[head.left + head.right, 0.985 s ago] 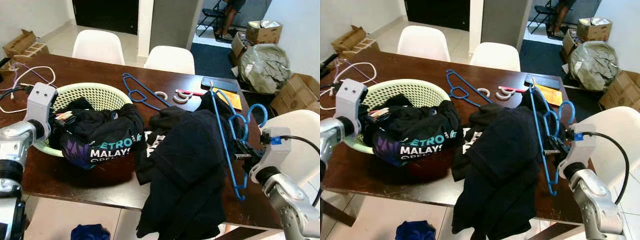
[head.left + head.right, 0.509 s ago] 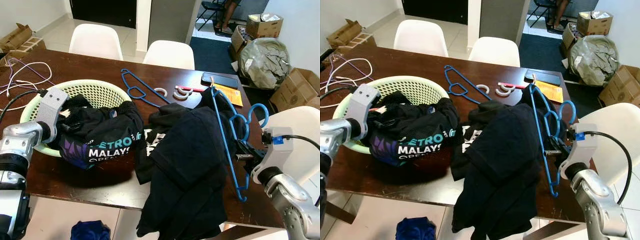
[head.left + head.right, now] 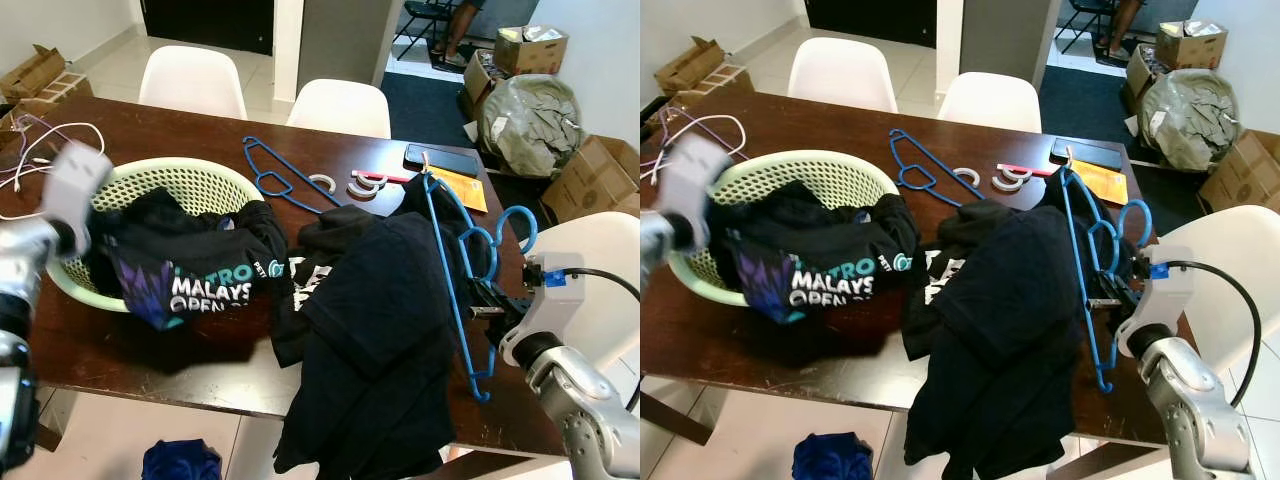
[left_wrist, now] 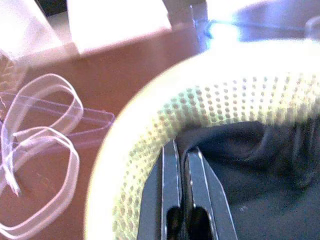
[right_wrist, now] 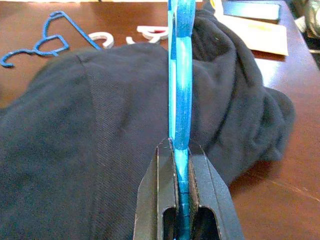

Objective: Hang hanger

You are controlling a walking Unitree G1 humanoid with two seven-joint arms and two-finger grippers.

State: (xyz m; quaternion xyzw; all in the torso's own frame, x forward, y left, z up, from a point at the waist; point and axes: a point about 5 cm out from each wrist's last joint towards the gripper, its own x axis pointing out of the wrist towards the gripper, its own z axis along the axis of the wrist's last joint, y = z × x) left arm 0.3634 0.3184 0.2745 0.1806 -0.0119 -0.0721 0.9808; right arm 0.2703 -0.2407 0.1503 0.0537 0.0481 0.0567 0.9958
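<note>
My right gripper (image 5: 181, 145) is shut on the shoulder bar of a blue hanger (image 3: 455, 270), which stands upright at the table's right edge. A black garment (image 3: 370, 330) is draped beside it and hangs over the front edge. A second blue hanger (image 3: 275, 180) lies flat mid-table. My left gripper (image 4: 181, 147), blurred at the far left, is at the left side of a pale green basket (image 3: 190, 185). Its fingers are pressed together on the edge of a black printed shirt (image 3: 200, 275) that spills from the basket.
White chairs (image 3: 340, 105) stand behind the brown table (image 3: 150, 350) and another (image 3: 600, 260) at the right. White rings (image 3: 362, 185), a phone (image 3: 442, 160) and an orange paper lie at the back. Cables (image 3: 45, 145) sit left; boxes and a bag (image 3: 530, 125) right. Blue cloth (image 3: 180, 462) lies on the floor.
My left gripper swung up and to the left, and the printed shirt shifted left with it. The right gripper and its hanger held still.
</note>
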